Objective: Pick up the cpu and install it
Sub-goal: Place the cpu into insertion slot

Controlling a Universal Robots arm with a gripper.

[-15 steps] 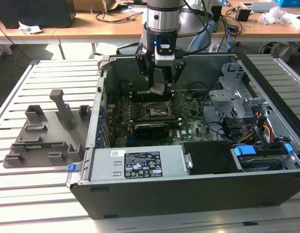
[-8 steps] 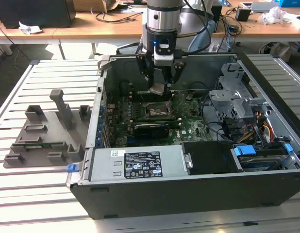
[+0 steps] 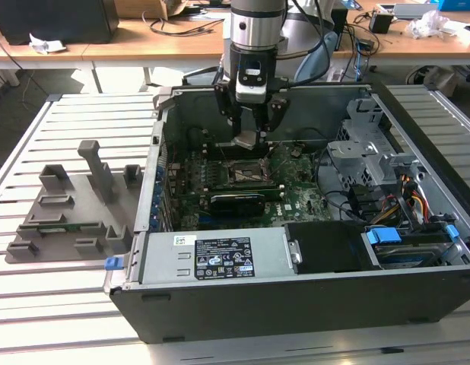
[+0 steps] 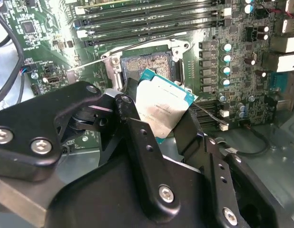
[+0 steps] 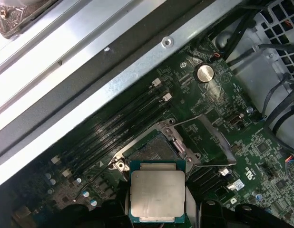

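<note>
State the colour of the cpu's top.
The cpu top is silver-grey, best in the first wrist view.

A grey plastic tray (image 3: pixel 61 220) is laid on the slatted metal table (image 3: pixel 52 304), apparently beside the open black computer case (image 3: pixel 296 304).

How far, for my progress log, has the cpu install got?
Done: the cpu is picked up, clamped in the gripper. In hand: it hangs inside the case, close to the socket. Left: the socket lies open and bare, so the cpu is not yet seated in it.
</note>
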